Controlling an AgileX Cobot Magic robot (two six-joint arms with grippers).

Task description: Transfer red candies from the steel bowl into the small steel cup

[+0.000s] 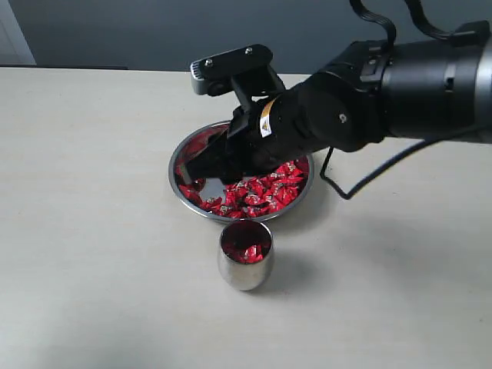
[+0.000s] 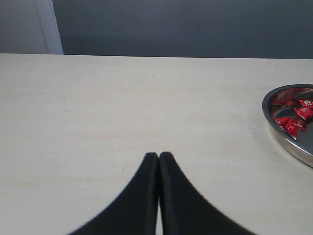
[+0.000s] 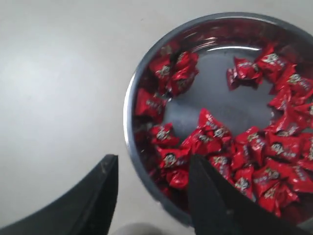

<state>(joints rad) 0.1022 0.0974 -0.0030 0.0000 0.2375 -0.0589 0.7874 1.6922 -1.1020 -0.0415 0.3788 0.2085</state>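
Over the steel bowl, right hand tipped downward, fingers spread (left hand pinched together).

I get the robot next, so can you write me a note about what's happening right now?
Left gripper: shut, empty, over bare table, off to the side of the bowl.
Right gripper: open, empty, above the steel bowl's edge.
Red candies: most are in the bowl. A few are already in the small steel cup, which stands upright beside the bowl.
Left to do: many more candies to move into the cup.
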